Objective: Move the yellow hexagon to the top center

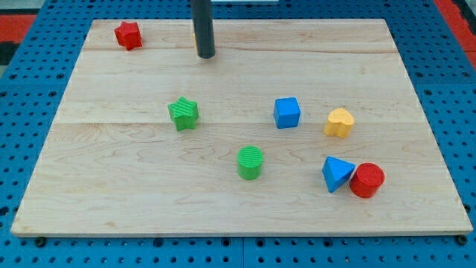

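**A:** What lies at the far left of the pale wooden tabletop (pixel 111 186)?

**B:** A red plastic block (pixel 128 35), roughly star-shaped, close to the far left corner. To its right stands the straight dark rod, and my tip (pixel 205 56) rests on the wood near the far edge, a little left of centre.

**A:** And the yellow piece the task is about?

**B:** Only a thin yellow-orange sliver shows along the rod's left edge. That is the yellow block (pixel 195 41), just behind the rod and touching it or nearly so. The rod hides most of it, so I cannot make out its shape. It sits in the far strip of the tabletop, left of the centre line.

**A:** How wide are the jaws?

**B:** No jaws show. The arm ends in the bare rod, which holds nothing.

**A:** Carry on to the right.

**B:** A green plastic star (pixel 183 113) sits mid-depth, well nearer than my tip. A green ribbed cylinder (pixel 250 162) is nearer and to its right. Then comes a blue cube (pixel 286 112), with a yellow heart-shaped block (pixel 339 122) just right of it but apart. Nearer on the right, a blue triangular block (pixel 336 173) touches a red cylinder (pixel 367 180) lying beside it. A blue pegboard (pixel 446 74) surrounds the tabletop.
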{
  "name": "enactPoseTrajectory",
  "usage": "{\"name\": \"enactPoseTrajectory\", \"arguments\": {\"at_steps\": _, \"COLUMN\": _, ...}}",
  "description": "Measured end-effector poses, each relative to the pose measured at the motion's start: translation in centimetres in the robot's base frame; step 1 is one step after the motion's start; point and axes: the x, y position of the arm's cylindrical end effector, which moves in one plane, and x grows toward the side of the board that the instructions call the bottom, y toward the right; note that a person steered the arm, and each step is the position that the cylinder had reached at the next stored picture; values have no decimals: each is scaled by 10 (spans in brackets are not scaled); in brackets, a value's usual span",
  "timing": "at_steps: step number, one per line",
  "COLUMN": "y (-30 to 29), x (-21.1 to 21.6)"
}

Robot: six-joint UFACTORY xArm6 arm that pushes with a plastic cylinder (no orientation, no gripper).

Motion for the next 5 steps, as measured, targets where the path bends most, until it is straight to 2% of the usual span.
{"name": "enactPoseTrajectory", "arguments": {"at_steps": 1, "y": -23, "x": -4}}
{"name": "enactPoseTrajectory", "arguments": {"at_steps": 2, "y": -87, "x": -5}}
{"name": "enactPoseTrajectory", "arguments": {"at_steps": 3, "y": -82, "x": -16}}
{"name": "enactPoseTrajectory", "arguments": {"at_steps": 5, "y": -36, "x": -34}}
